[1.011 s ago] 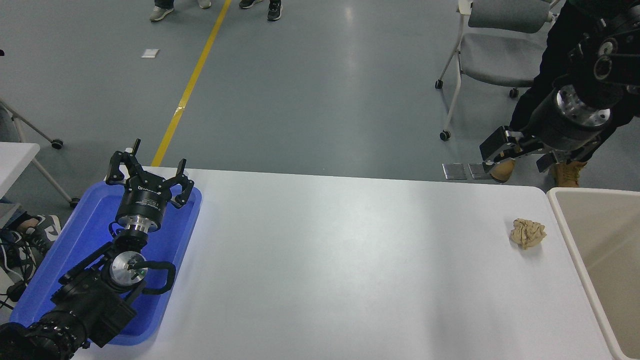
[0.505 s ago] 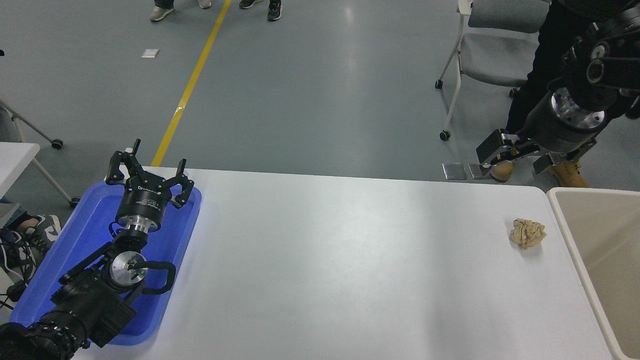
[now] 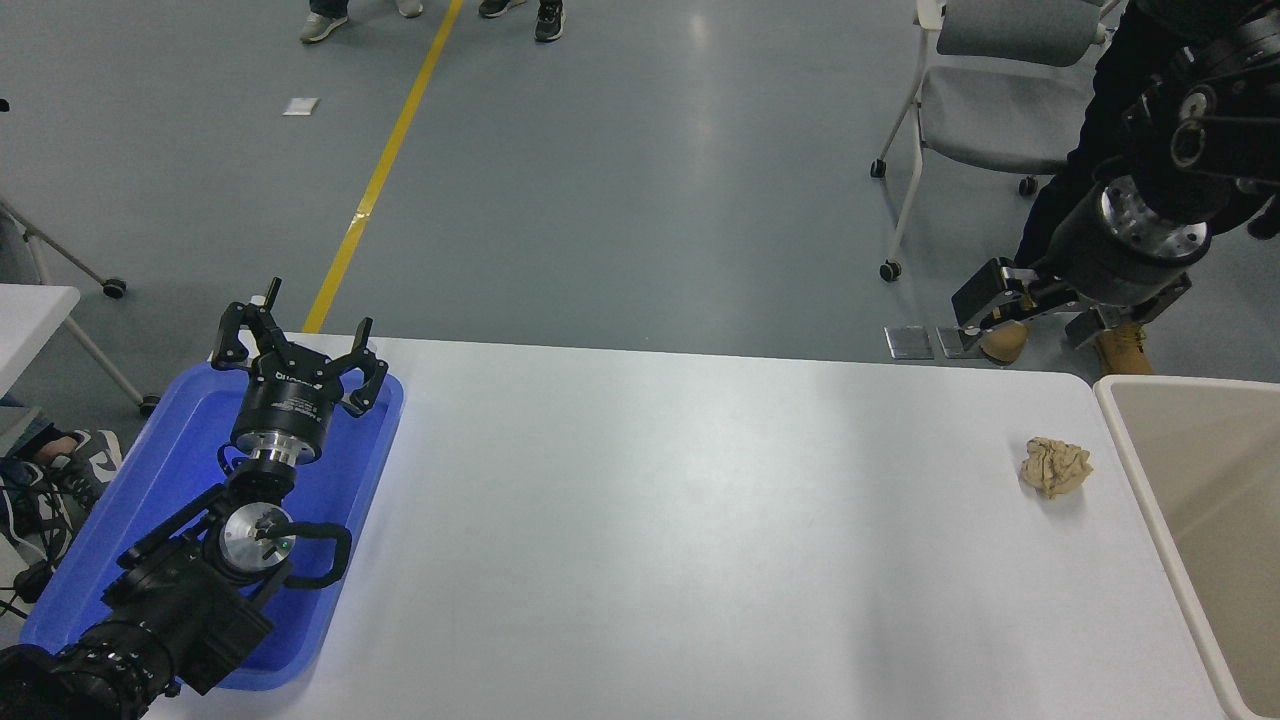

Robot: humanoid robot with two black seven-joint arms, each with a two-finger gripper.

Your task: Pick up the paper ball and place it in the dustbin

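Observation:
The tan paper ball (image 3: pixel 1056 466) lies on the white table (image 3: pixel 640 520) near its right end, a little left of the beige dustbin (image 3: pixel 1118 420), which is cut off by the picture's right edge. My right gripper (image 3: pixel 1036 314) hangs high above the table's far right corner, well above and behind the ball. Its jaws stand apart with nothing between them. My left gripper (image 3: pixel 298 345) is parked at the lower left over the blue tray (image 3: pixel 180 470), open and empty.
A grey office chair (image 3: pixel 985 95) on castors stands on the floor behind the table at the upper right. A person's legs in dark trousers and a tan boot (image 3: pixel 1003 343) are beside it, behind my right arm. More feet show at the top.
My right arm has barely moved. The paper ball and the left arm have not moved.

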